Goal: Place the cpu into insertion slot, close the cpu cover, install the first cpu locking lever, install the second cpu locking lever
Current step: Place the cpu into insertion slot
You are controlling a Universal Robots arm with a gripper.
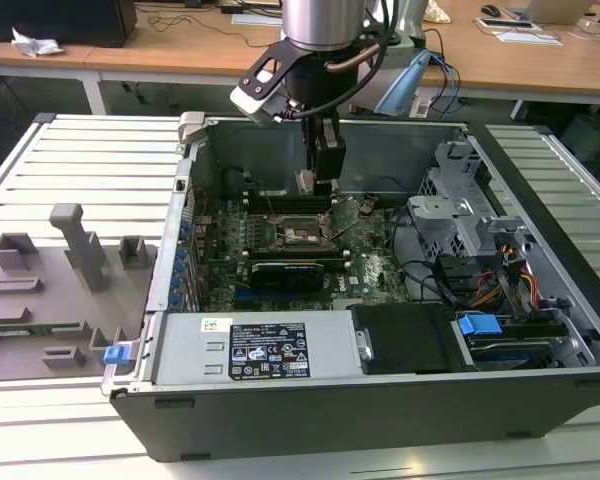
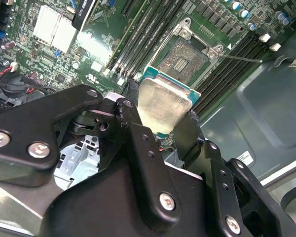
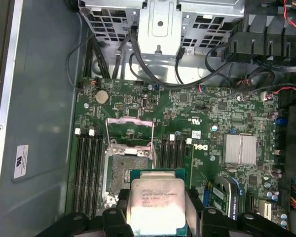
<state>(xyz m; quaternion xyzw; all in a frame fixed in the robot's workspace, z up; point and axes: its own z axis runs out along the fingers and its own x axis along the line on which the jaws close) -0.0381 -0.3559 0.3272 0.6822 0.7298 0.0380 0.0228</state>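
The open computer case (image 1: pixel 330 415) holds a green circuit board (image 3: pixel 217 143). Over it the tool (image 3: pixel 158 210) grips the chip (image 3: pixel 157 197) by two edges, hanging just above the bare socket (image 3: pixel 124 165), not yet seated. The cover (image 3: pixel 129 129) stands raised. The locking levers are hard to pick out, probably unlatched. All four steps remain.

You've got an open PC case (image 1: pixel 330 420) on a slatted table (image 1: pixel 90 160), power supply (image 1: pixel 265 350) inside, grey fixture tray (image 1: pixel 55 300) at the exterior view's left.
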